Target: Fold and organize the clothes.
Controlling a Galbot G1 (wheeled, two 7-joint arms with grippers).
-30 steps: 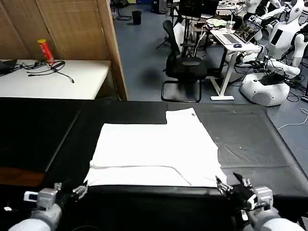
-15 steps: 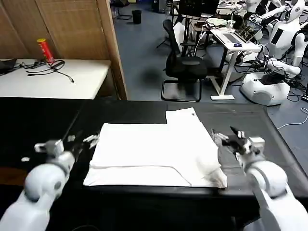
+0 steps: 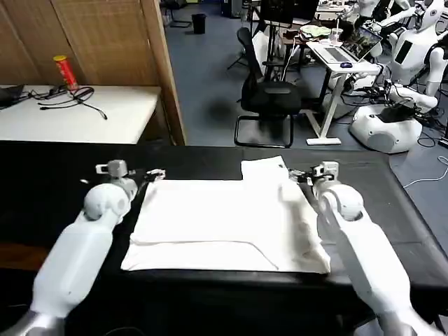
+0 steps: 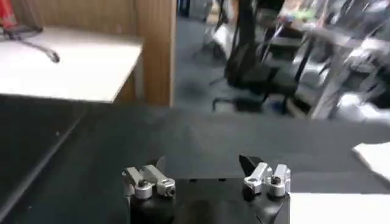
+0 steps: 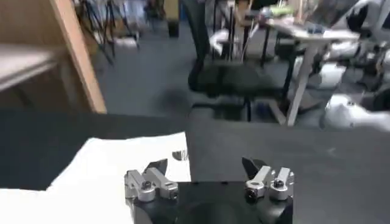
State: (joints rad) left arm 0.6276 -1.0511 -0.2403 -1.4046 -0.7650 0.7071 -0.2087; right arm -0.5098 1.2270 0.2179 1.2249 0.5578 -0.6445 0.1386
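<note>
The clothes, a white T-shirt (image 3: 224, 217), lie partly folded on the black table (image 3: 364, 210), with a narrower flap reaching toward the far edge. My left gripper (image 3: 152, 173) hovers at the shirt's far left corner, open with nothing between its fingers. In the left wrist view the left gripper (image 4: 204, 163) stands over bare black table, the T-shirt (image 4: 335, 208) just beside it. My right gripper (image 3: 298, 175) is at the flap's far right side, also open and holding nothing. In the right wrist view the right gripper (image 5: 204, 165) straddles the T-shirt (image 5: 116, 167) edge, near a small dark mark (image 5: 178, 155).
A white side table (image 3: 105, 115) with a red can (image 3: 66, 72) and cables stands behind at the left, next to a wooden panel (image 3: 162, 70). An office chair (image 3: 269, 98), a desk (image 3: 336, 56) and other robots (image 3: 385, 126) are beyond the table's far edge.
Both arms swept from the near edge of the table up along the shirt's sides to its far corners. The shirt has stayed as it lay.
</note>
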